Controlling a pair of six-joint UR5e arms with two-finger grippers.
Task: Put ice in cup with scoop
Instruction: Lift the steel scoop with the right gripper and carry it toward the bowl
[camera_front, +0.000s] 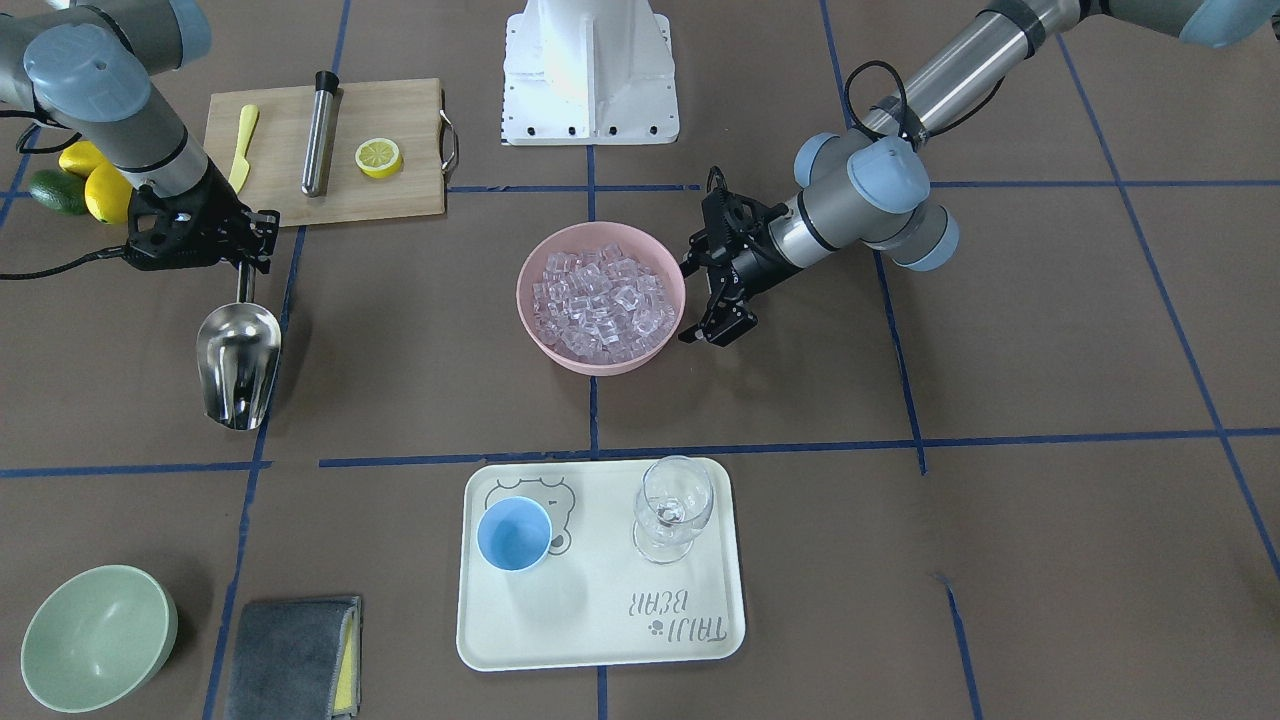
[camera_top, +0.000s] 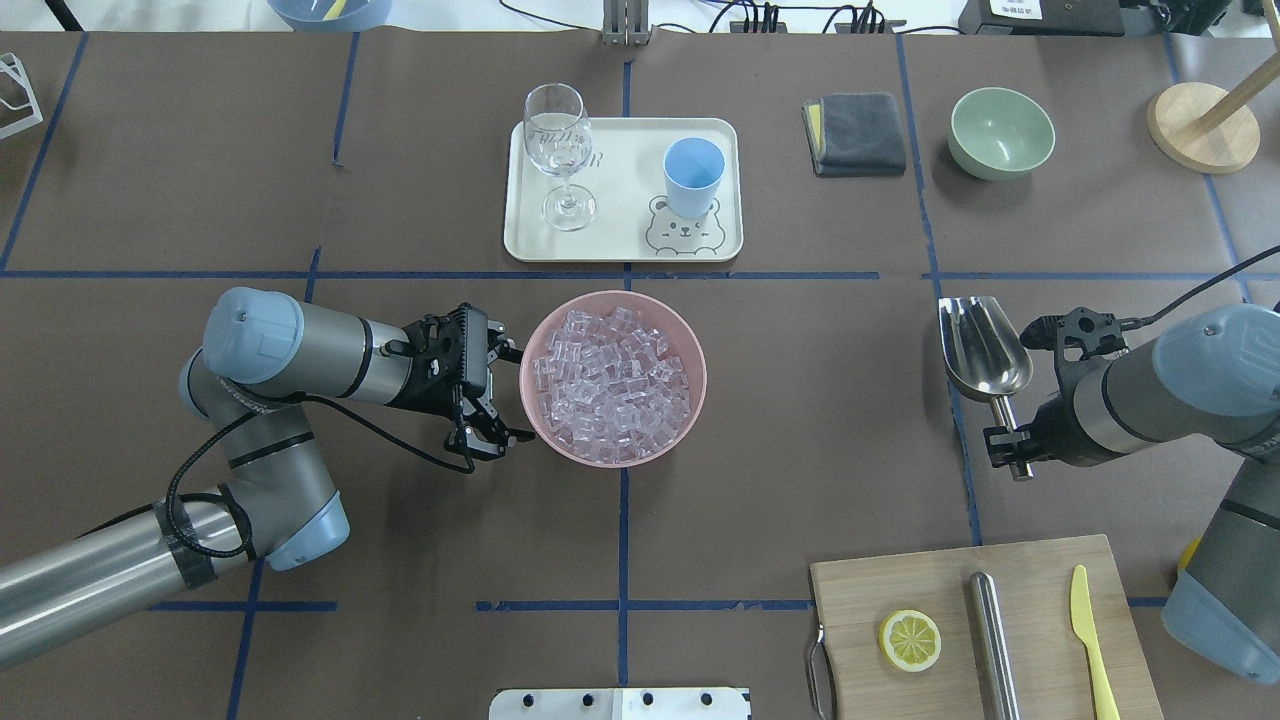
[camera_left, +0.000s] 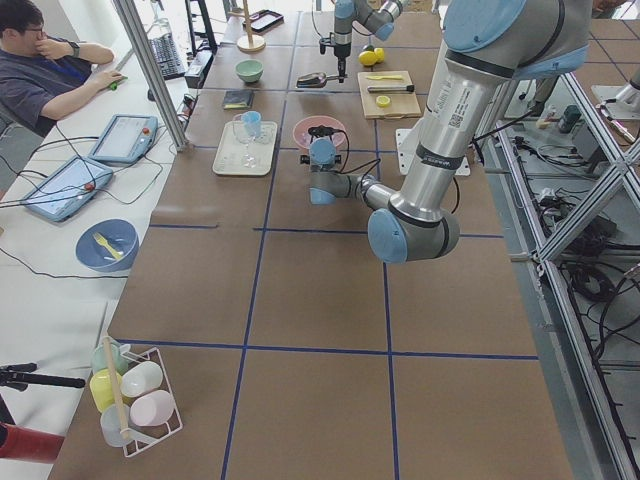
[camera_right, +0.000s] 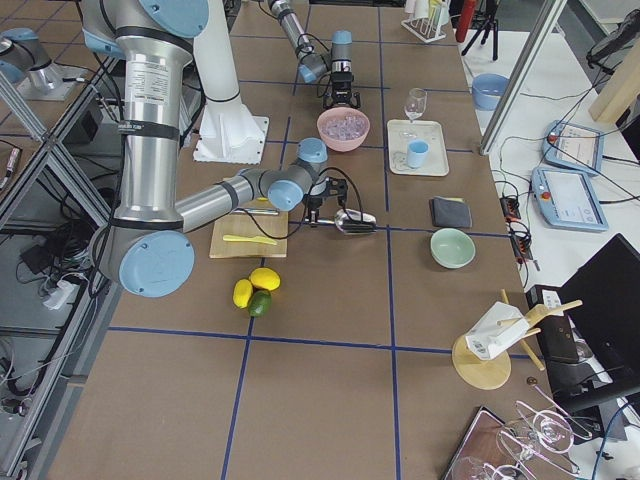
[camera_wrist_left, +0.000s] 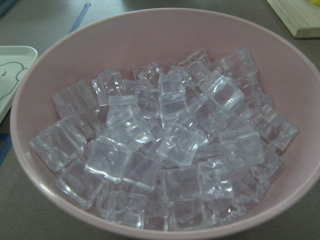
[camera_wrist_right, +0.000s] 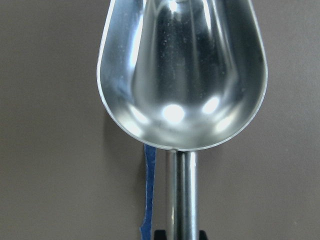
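Note:
The ice (camera_top: 612, 385) fills a pink bowl (camera_top: 700, 385) at the table's middle. It also fills the left wrist view (camera_wrist_left: 165, 145). My left gripper (camera_top: 508, 395) is open and empty, level with the bowl's rim on its left side, both fingers outside it. My right gripper (camera_top: 1010, 450) is shut on the handle of the steel scoop (camera_top: 985, 345), far right of the bowl. The scoop (camera_wrist_right: 182, 75) is empty and held low over the table. The light-blue cup (camera_top: 693, 175) stands upright and empty on a cream tray (camera_top: 620, 245) beyond the bowl.
A wine glass (camera_top: 557, 140) stands on the tray left of the cup. A grey cloth (camera_top: 855, 133) and a green bowl (camera_top: 1002, 130) lie at the far right. A cutting board (camera_top: 900, 580) with a lemon half, a steel cylinder and a yellow knife lies near my right arm.

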